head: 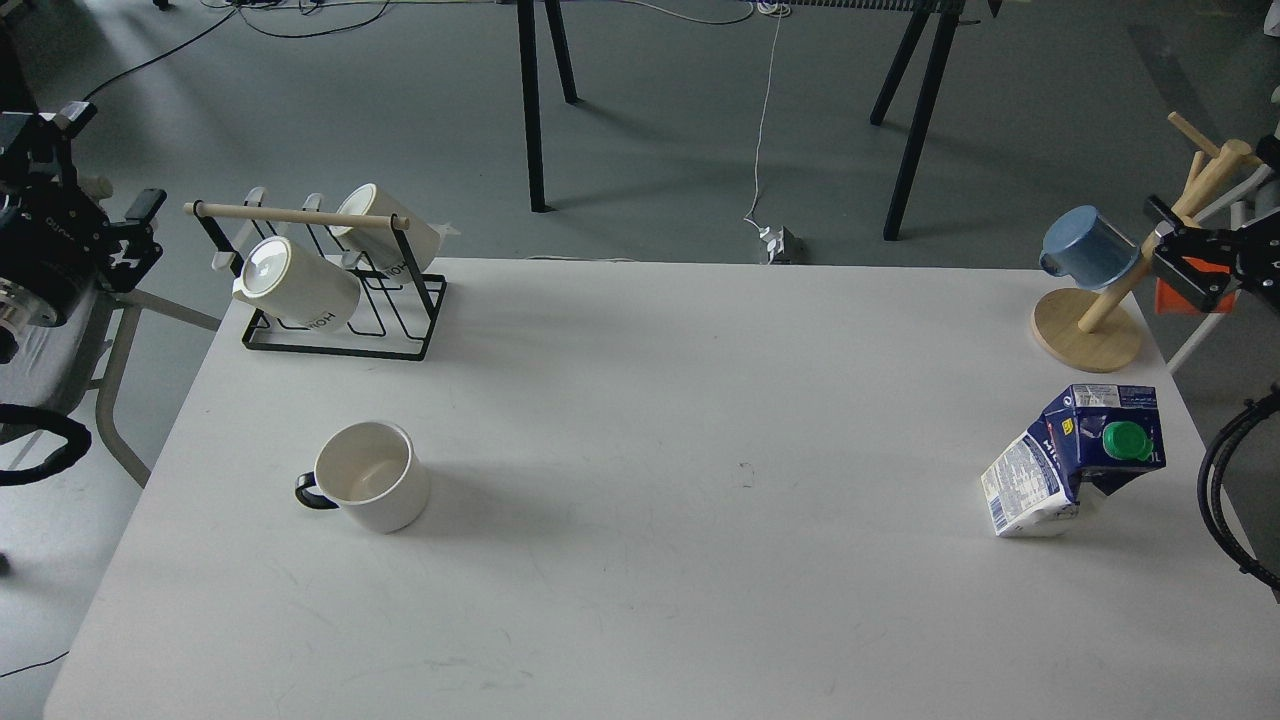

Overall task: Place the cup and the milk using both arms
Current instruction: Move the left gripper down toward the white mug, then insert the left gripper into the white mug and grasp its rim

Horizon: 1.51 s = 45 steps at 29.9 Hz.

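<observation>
The cup (365, 488), a squat white mug with a black loop handle pointing left, stands upright on the left half of the white table (640, 420). The milk (1085, 455), a dark-blue and white carton with a green cap, stands near the right edge. My left gripper (143, 232) hovers off the table's left side, beyond the far left corner, well away from the cup, its fingers apart and empty. My right gripper (1172, 250) hangs off the far right corner, behind the milk, its fingers apart and holding nothing.
A black wire rack (345, 320) with a wooden bar holds two taller white lettered mugs (295, 280) at the far left. A wooden mug tree (1088, 330) carrying a blue cup (1088, 245) stands at the far right, close to my right gripper.
</observation>
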Each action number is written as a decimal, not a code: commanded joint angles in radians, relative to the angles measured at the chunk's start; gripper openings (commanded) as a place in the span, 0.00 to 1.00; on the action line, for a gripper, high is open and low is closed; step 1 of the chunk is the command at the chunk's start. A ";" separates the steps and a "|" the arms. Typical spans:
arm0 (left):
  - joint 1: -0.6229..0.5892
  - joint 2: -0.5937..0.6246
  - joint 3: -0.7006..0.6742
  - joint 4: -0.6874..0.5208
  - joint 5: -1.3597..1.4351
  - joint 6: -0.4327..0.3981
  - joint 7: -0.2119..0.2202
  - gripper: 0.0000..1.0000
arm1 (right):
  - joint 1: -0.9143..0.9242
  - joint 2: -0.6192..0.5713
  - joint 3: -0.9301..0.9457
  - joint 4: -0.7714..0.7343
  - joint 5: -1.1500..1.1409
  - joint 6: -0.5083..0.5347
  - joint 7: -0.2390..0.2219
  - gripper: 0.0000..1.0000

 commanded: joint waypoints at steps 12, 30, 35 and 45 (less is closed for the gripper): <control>-0.029 0.018 -0.002 0.006 0.000 0.000 0.000 1.00 | -0.006 0.002 0.000 0.000 0.001 0.000 0.000 0.98; -0.111 0.140 0.052 -0.292 1.459 0.000 0.000 1.00 | -0.030 0.000 0.014 0.002 0.001 0.000 0.000 0.98; -0.098 0.148 0.199 -0.365 1.591 0.000 0.000 1.00 | -0.052 -0.002 0.014 -0.001 0.001 0.000 0.000 0.98; -0.049 0.133 0.272 -0.365 1.642 0.042 0.000 0.99 | -0.062 -0.002 0.016 -0.001 0.001 0.000 0.000 0.98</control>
